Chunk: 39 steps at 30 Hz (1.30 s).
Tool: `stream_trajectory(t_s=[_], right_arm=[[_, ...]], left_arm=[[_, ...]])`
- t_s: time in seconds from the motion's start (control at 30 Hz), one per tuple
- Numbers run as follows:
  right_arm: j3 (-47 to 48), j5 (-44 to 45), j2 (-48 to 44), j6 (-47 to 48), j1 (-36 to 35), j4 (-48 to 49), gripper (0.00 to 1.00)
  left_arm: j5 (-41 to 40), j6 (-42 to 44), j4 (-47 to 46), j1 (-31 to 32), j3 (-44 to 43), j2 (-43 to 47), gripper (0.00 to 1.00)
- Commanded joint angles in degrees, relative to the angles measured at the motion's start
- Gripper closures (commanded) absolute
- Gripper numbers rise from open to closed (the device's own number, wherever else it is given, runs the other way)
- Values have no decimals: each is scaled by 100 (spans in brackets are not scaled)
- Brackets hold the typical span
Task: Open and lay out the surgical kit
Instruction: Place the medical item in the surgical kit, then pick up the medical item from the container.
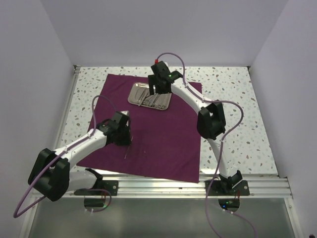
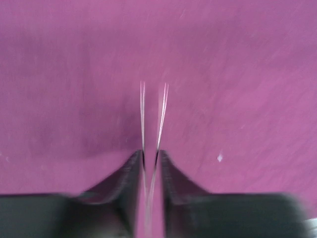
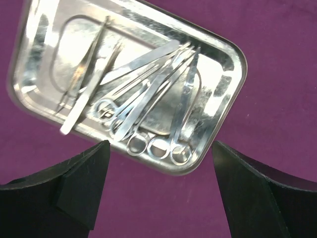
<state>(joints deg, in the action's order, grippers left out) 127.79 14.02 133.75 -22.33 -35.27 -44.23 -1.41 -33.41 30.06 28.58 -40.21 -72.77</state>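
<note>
The dark purple cloth wrap (image 1: 163, 144) lies spread flat on the table. The steel tray (image 1: 133, 88) sits on its far part and holds several silver instruments (image 1: 154, 100). In the right wrist view the tray (image 3: 233, 54) holds ring-handled scissors (image 3: 183, 114) and flat tweezers (image 3: 114, 84). My right gripper (image 1: 154, 89) hovers open over the tray's near edge (image 3: 160, 144), holding nothing. My left gripper (image 1: 127, 141) is low over the cloth's middle left, shut (image 2: 150, 153) on slim silver tweezers (image 2: 161, 114) whose two blades point toward the cloth's near edge.
The speckled table (image 1: 233, 99) shows around the cloth, with white walls on three sides. A metal rail (image 1: 198, 186) carrying the arm bases runs along the near edge. The right arm's elbow (image 1: 210, 119) stands over the cloth's right edge.
</note>
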Motion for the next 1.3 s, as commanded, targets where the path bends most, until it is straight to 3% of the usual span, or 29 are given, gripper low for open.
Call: stream_trajectory(t_s=[0.0, 0.03, 0.07, 0.17, 0.57, 0.97, 1.1, 1.27], right_arm=[[422, 153, 221, -193, 134, -7, 15], [457, 171, 282, -193, 160, 89, 16], [545, 241, 431, -193, 187, 107, 16], [825, 216, 773, -158, 239, 195, 19], [1372, 382, 1522, -237, 319, 415, 40], [1284, 583, 1795, -395, 371, 486, 46], [425, 584, 1356, -588, 441, 975, 46], [589, 567, 1425, -676, 494, 775, 46]], left_arm=[[-105, -456, 8, 43, 109, 421, 66], [-114, -473, 52, 43, 127, 526, 58], [-123, -526, 122, 43, 136, 579, 43], [-123, -614, 271, 51, 153, 825, 27], [-131, -544, 597, 51, -5, 984, 29], [-175, -272, 667, 51, -277, 686, 30], [-289, -166, 772, 51, -408, 624, 30], [-369, -43, 773, 51, -488, 545, 30]])
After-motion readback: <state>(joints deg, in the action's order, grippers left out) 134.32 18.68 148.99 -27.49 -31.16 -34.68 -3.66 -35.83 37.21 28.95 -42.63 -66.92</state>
